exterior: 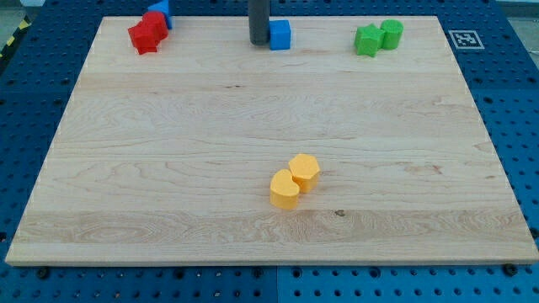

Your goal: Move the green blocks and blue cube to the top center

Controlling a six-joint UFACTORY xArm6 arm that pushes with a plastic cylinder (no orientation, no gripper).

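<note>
The blue cube (280, 34) sits at the top centre of the wooden board (168, 168). My tip (258, 42) rests on the board right against the cube's left side. Two green blocks stand together at the top right: a green star-shaped block (367, 39) and a green cylinder (392, 34) touching it on its right. They are well to the right of my tip.
At the top left, a red star-shaped block (145, 36) and a red block (155, 23) crowd against another blue block (162, 11) at the board's top edge. Two yellow blocks (285, 188) (304, 169) touch each other below the board's centre.
</note>
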